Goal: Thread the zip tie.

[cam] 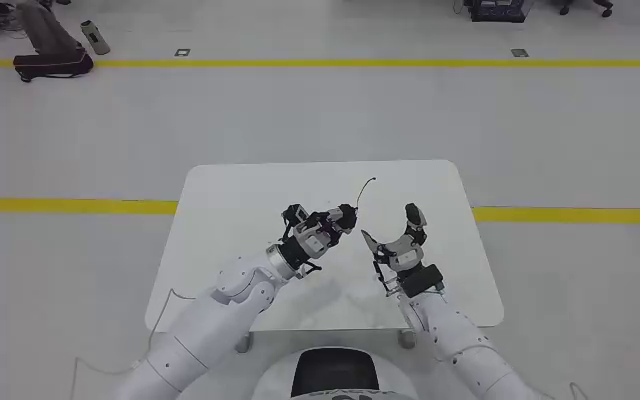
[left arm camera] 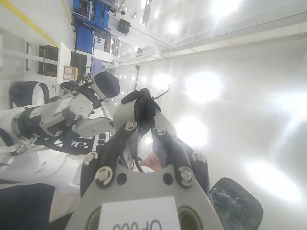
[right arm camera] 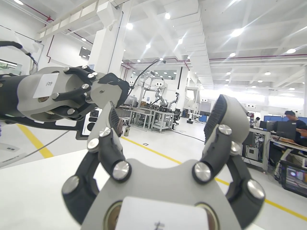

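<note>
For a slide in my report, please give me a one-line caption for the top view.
Left gripper holds a black zip tie above the white table; right gripper is open beside it.

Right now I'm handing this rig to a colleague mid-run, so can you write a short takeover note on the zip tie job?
Left gripper: shut on the zip tie, held above the table. The tie arcs up and away from the fingers, with its far end free in the air.
Right gripper: open and empty, beside the left one and not touching the tie.
Done: the tie is off the table and in a grip.
Left: no loop shows, so the threading is not yet done. The right gripper probably needs to take the free end next.
</note>
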